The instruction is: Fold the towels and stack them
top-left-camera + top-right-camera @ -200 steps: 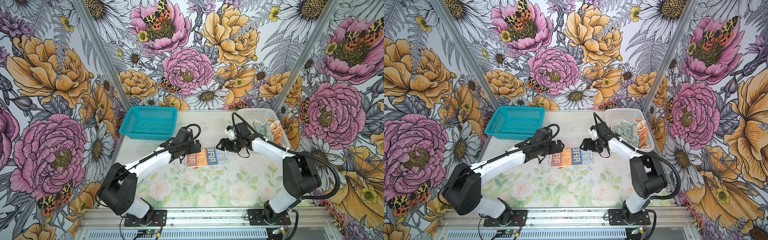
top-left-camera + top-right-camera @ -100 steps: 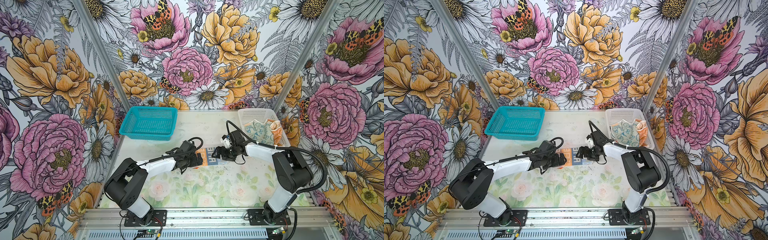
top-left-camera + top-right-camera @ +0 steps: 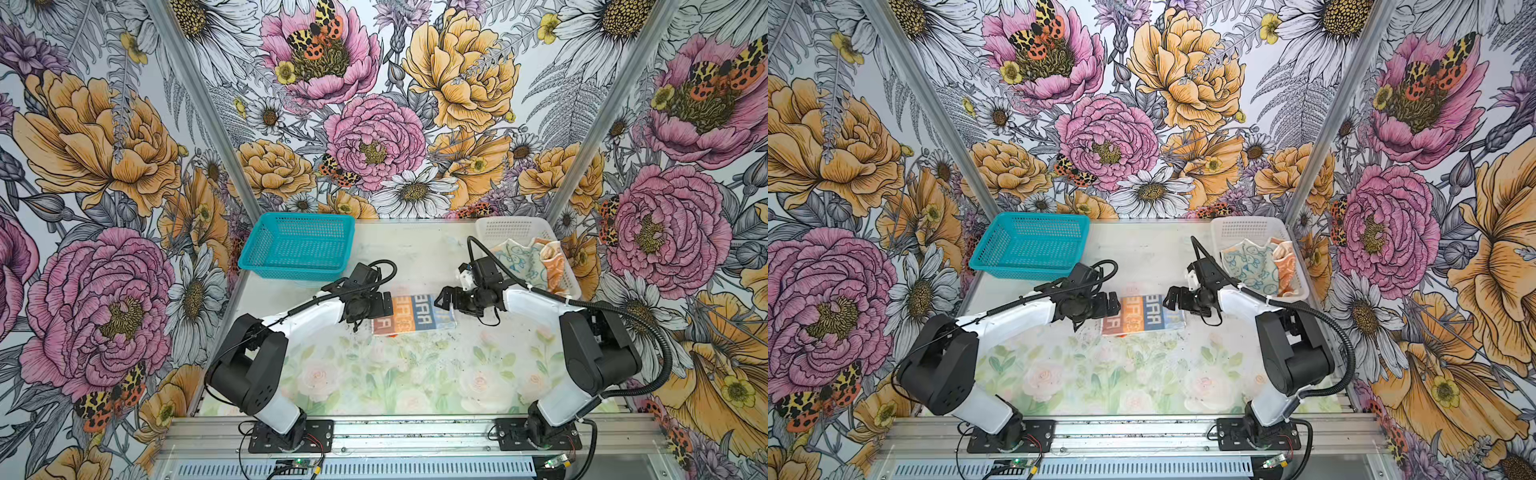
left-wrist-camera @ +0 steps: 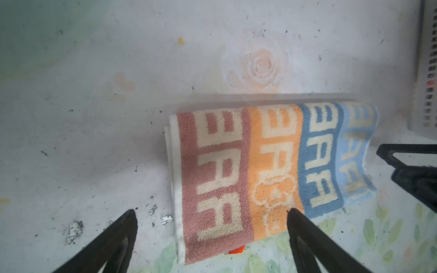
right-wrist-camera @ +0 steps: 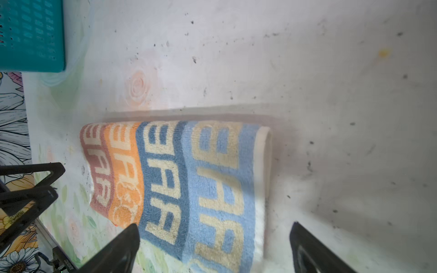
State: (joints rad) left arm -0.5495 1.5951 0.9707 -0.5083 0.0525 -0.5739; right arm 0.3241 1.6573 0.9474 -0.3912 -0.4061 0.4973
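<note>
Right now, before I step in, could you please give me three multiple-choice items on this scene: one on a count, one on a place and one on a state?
1. How many towels are in the white basket?
A) none
B) two
C) four

2. Where is the striped towel?
A) in the white basket
B) flat on the table
C) hanging in the air

3. How do the left fingers and the right fingers stand?
A) both pairs shut on the striped towel
B) one pair open, one pair shut
C) both pairs open

Answers:
1 B: a cream towel and an orange towel lie in it.
2 B: both top views show it folded on the table.
3 C: each wrist view shows its pair spread wide, gripping nothing.
</note>
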